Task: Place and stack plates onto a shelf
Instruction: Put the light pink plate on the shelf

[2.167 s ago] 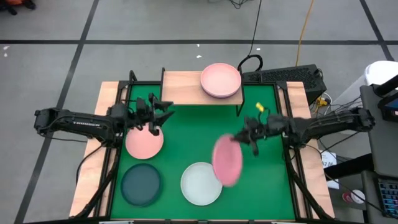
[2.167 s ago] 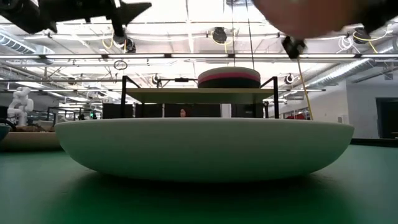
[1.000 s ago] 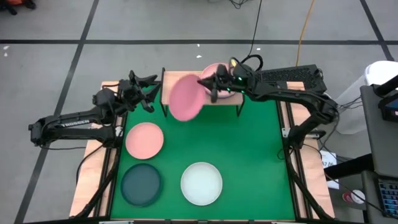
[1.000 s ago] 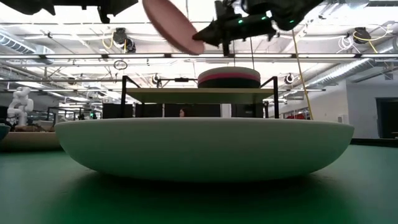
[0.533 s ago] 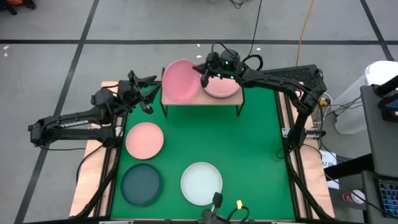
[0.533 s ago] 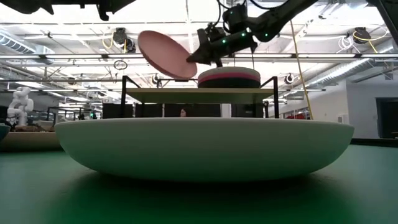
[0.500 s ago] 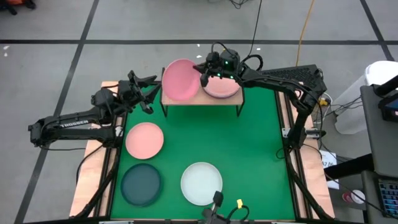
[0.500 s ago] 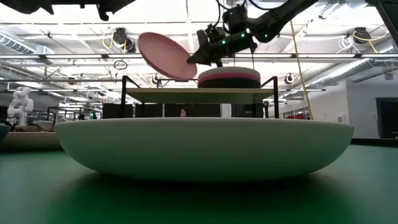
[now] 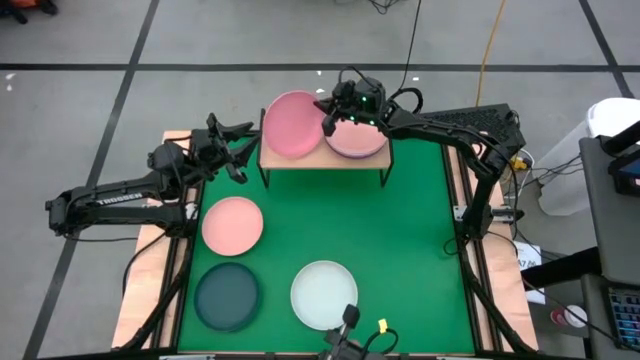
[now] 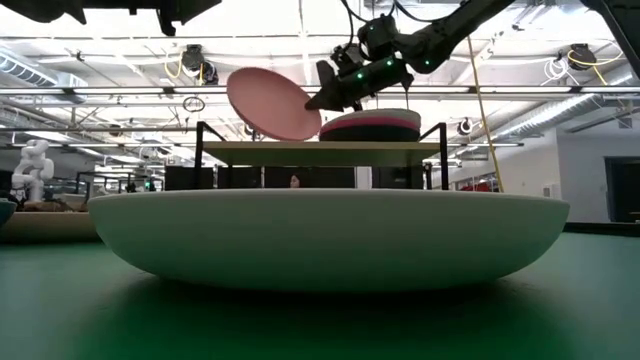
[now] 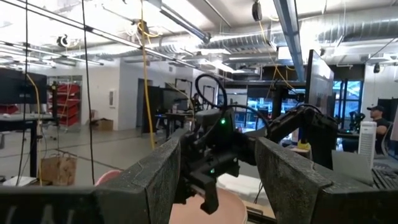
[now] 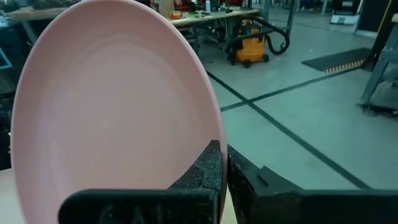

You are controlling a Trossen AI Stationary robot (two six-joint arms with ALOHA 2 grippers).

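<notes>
Right gripper (image 9: 328, 122) clamped on the rim of a pink plate (image 9: 291, 125), high over the left half of the shelf (image 9: 322, 155), near the far edge of the table (image 9: 180, 150). Held tilted, lower edge close above the wooden top, not lying flat; from the low camera, the same plate (image 10: 272, 104) slanting up away from the fingers, just beside the stack. Seen past the right wrist, dark fingertips (image 12: 214, 163) pinched together on the plate's edge (image 12: 112, 118). On the right half of the shelf, a stack of plates (image 9: 357, 140), light pink on top, with magenta and dark layers showing from the side (image 10: 369, 126). Left gripper (image 9: 238, 165) parted and holding nothing, hovering by the shelf's left end near the far left corner. On the green mat (image 9: 400, 250): a light pink plate (image 9: 232, 225) toward the left edge, a dark teal plate (image 9: 227, 296) near the front left corner, a whitish plate (image 9: 323, 294) at the middle of the front edge.
</notes>
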